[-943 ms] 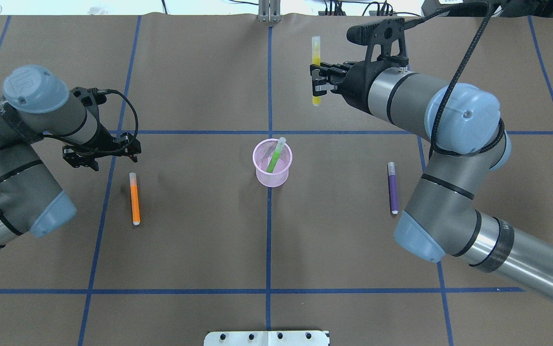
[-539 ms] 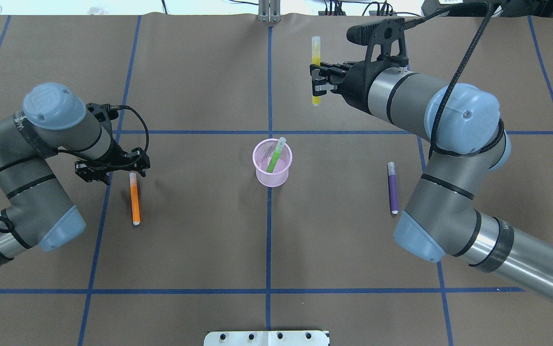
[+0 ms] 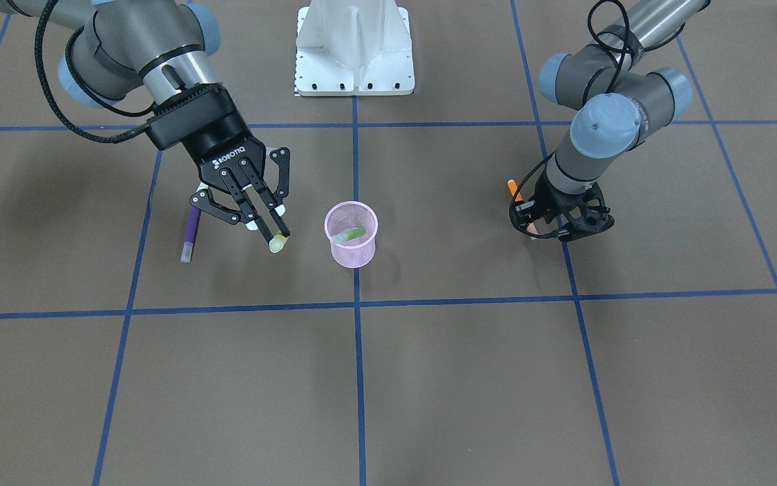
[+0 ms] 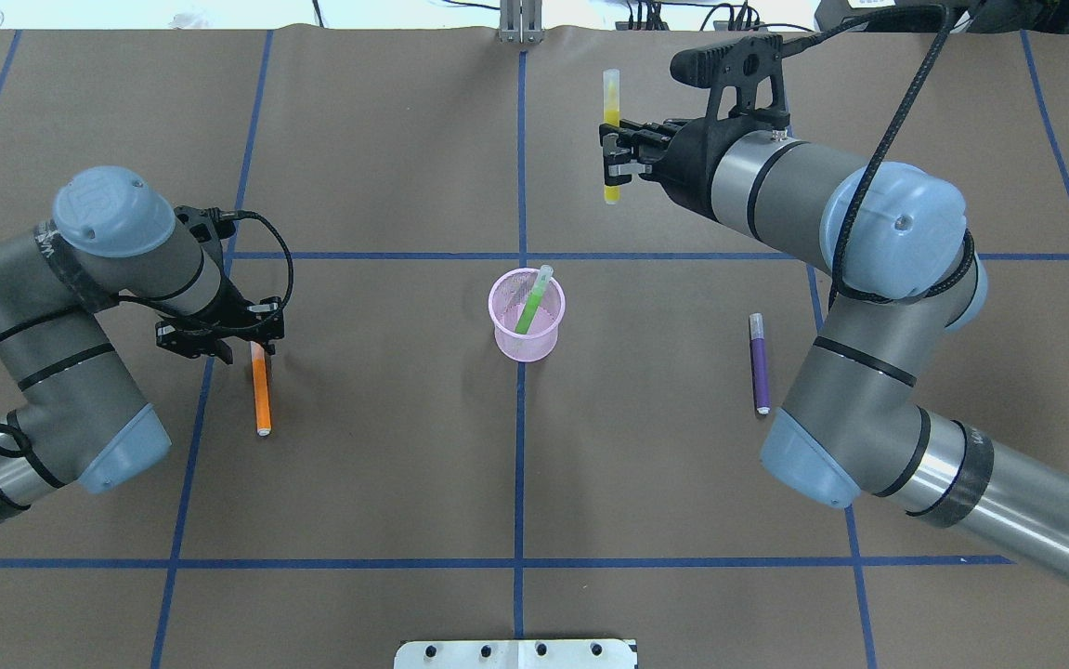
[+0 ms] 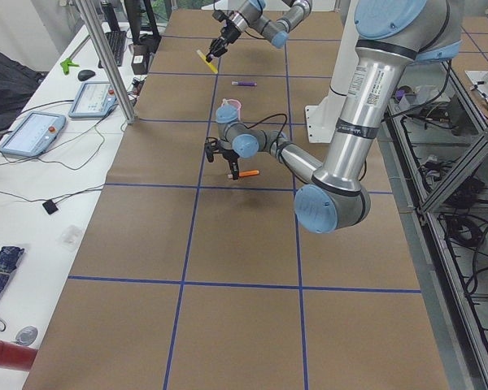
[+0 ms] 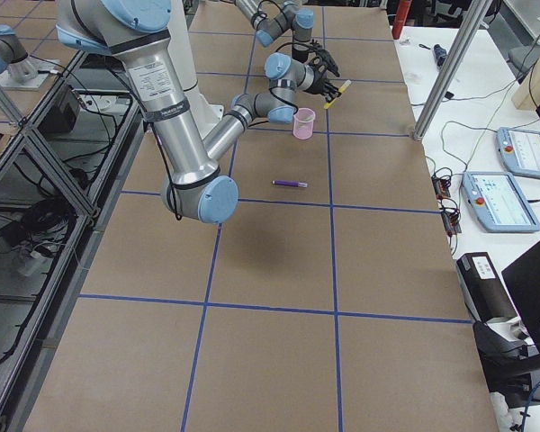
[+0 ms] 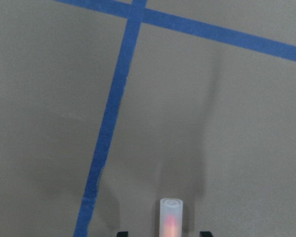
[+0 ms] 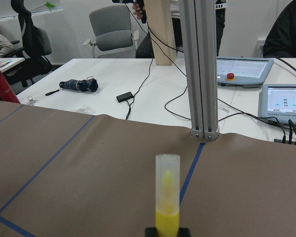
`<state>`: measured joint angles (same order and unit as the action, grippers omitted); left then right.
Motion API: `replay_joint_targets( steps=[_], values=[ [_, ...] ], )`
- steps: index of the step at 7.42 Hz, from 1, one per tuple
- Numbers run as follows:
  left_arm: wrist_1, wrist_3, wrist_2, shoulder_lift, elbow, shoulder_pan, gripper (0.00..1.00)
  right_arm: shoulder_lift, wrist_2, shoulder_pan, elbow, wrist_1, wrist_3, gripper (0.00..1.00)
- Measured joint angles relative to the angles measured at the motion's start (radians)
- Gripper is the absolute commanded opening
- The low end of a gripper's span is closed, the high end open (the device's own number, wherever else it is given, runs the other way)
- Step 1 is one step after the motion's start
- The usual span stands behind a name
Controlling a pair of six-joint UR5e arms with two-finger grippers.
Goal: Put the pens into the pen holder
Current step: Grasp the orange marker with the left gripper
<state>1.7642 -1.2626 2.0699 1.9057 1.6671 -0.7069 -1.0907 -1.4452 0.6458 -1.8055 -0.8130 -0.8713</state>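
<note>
Orange pen (image 7: pixel 170 222) cap visible L wrist view, hidden overhead.

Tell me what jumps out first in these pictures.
The right gripper holds a slim yellow pen in the air beyond the round pink wire-mesh cup, where a bright green pen leans. The left gripper straddles the cap end of a slim orange pen lying on the table.

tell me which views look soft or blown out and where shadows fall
Left wrist view: soft throughout, orange pen cap and blue tape fuzzy, two faint shadow streaks on the table. Right wrist view: yellow pen and background both fairly crisp. Front-facing view: broad diffuse shadows at upper left. Overhead view: evenly lit, pen holder sharp, top strip beyond the table blown out.
</note>
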Motion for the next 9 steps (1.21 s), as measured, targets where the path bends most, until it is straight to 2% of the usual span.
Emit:
replay_joint_targets(
  steps=[3,6,9],
  values=[
    [0.000,0.001,-0.001,0.000,0.000,0.010,0.52,0.000,0.000,-0.002,0.000,0.000,0.000,0.00],
    [0.000,0.002,-0.001,-0.002,0.000,0.015,0.43,0.000,0.000,-0.004,0.000,0.000,0.000,0.00],
    [0.000,0.002,-0.002,-0.002,0.000,0.017,0.41,0.000,0.000,-0.005,0.000,0.000,0.000,0.00]
  ],
)
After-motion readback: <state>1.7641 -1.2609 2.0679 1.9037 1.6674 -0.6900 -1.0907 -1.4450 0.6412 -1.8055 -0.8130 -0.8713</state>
